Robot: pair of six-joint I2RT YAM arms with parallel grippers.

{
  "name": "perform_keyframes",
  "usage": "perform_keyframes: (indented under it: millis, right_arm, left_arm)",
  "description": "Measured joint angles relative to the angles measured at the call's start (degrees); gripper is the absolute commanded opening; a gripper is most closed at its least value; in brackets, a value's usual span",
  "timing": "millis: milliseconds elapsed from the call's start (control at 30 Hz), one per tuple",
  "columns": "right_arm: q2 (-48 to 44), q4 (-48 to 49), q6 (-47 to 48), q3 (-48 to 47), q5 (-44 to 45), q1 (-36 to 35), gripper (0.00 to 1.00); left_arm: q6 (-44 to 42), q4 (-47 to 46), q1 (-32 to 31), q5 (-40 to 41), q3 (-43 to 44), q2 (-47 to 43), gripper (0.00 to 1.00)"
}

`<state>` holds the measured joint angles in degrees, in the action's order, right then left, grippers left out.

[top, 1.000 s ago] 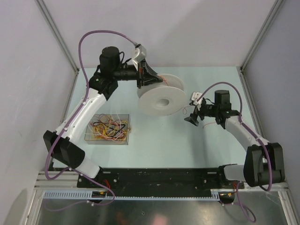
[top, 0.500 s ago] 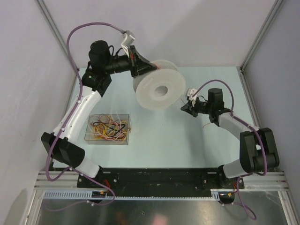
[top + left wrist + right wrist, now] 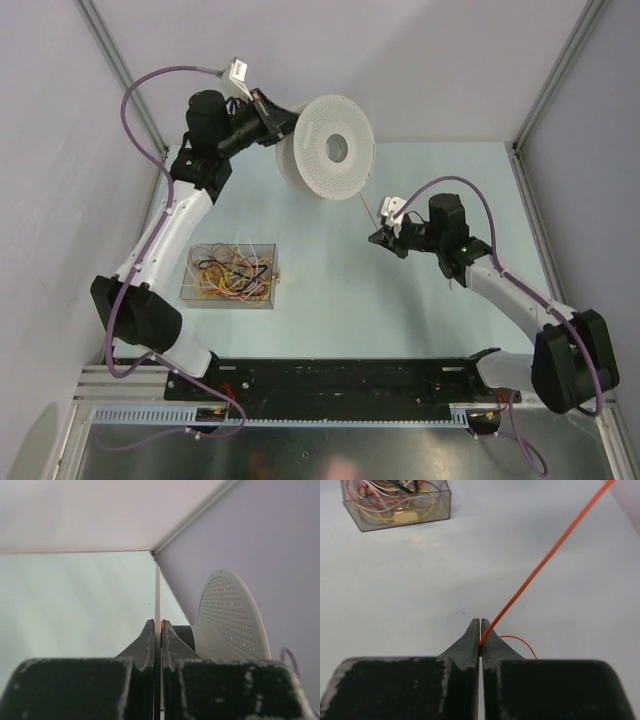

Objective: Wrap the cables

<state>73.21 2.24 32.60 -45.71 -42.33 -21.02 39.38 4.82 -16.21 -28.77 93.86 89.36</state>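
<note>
Here the left gripper (image 3: 158, 630), clamped on the spool (image 3: 325, 150) rim, holds it up at the back, near the middle, so the right gripper (image 3: 480, 632), pinching an orange cable (image 3: 545, 560), draws that line taut.

No words, nos. or signs could be read anywhere.
</note>
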Motion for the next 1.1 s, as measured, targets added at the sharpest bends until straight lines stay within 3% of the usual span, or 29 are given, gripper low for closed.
perform_keyframes:
  millis: [233, 467, 567, 800, 1100]
  right_arm:
    - [-6.8, -4.96, 1.99, -1.29, 7.93, -10.27, 0.0]
    - [-7.23, -10.45, 5.9, -8.76, 18.62, -17.55, 0.0]
    - [-7.23, -10.73, 8.48, -11.1, 23.39, -19.23, 0.0]
    - [-6.91, -7.08, 14.45, -11.78, 35.89, -22.29, 0.03]
    - [-6.34, 3.74, 16.59, -11.78, 41.51, -22.82, 0.11]
  left_arm:
    - [-0.15, 9.66, -3.96, 16.92, 0.02, 0.0, 0.0]
    - [-10.75, 13.84, -12.85, 36.48, 0.11, 0.02, 0.0]
    - [-14.1, 13.79, -15.56, 41.2, -0.15, 0.04, 0.0]
    - [-15.89, 13.94, -16.59, 45.35, -3.34, 0.04, 0.0]
    - [-15.58, 12.79, -18.21, 45.27, -6.05, -0.02, 0.0]
